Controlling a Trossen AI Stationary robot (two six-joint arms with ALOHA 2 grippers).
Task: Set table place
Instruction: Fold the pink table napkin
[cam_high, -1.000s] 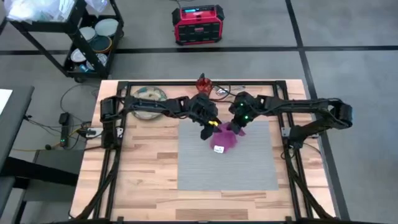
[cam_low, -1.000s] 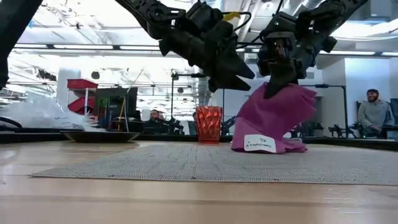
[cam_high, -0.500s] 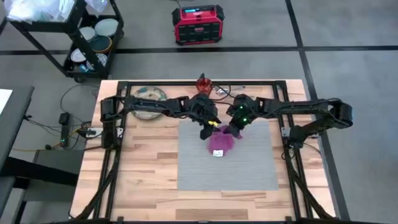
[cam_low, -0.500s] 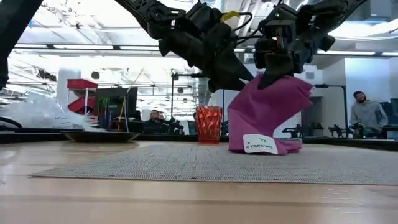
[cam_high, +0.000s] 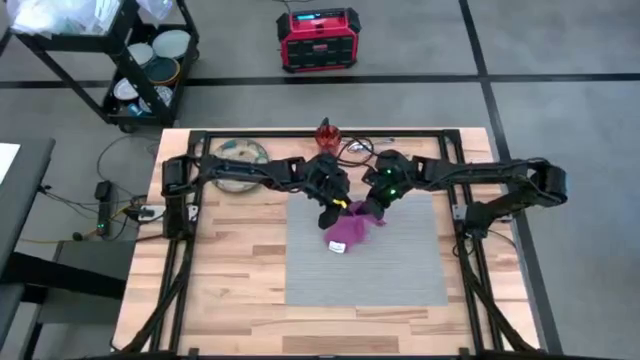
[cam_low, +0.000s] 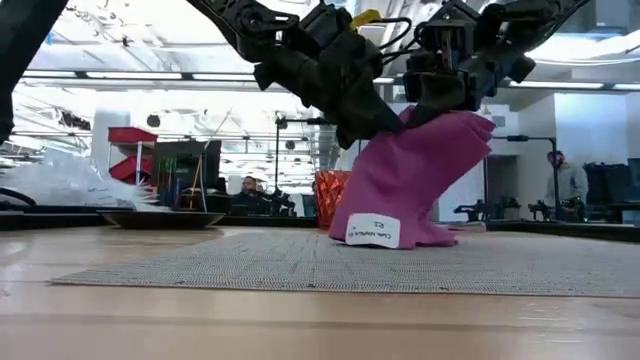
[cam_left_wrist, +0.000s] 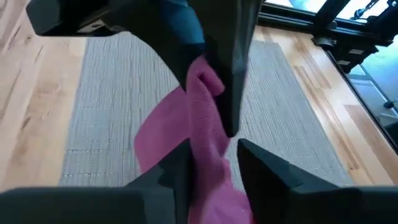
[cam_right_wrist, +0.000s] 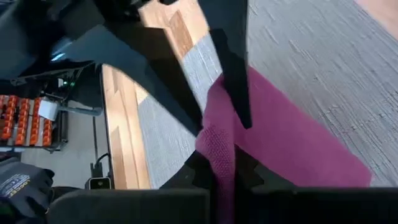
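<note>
The napkin (cam_high: 343, 231) is sliding leftward across the mat (cam_high: 400, 275): over the last second its bunched lower end and white label have been travelling from under the right gripper (cam_high: 372, 212) toward the left gripper (cam_high: 333, 211), and in the low view the cloth is now leaning in a long slant rather than hanging in a compact heap. That suggests the two arms are drawing the cloth out between them, which would be the opening step before laying it flat at the place. The right gripper is pinching the raised upper corner of the napkin, its fingers closed on a thin fold in the right wrist view. The left gripper is hovering right against the cloth with its fingers apart, the magenta fold running up between them without being clamped yet. The napkin is magenta, woven, creased into soft folds, with its lower edge resting on the mat near the mat's far edge and the label facing the low camera. The plate (cam_high: 236, 164) is sitting on the table (cam_high: 230, 280) at the far left, off the mat, and the cup (cam_high: 326, 132) is standing at the far edge, so most of the setting is still waiting to be arranged.
</note>
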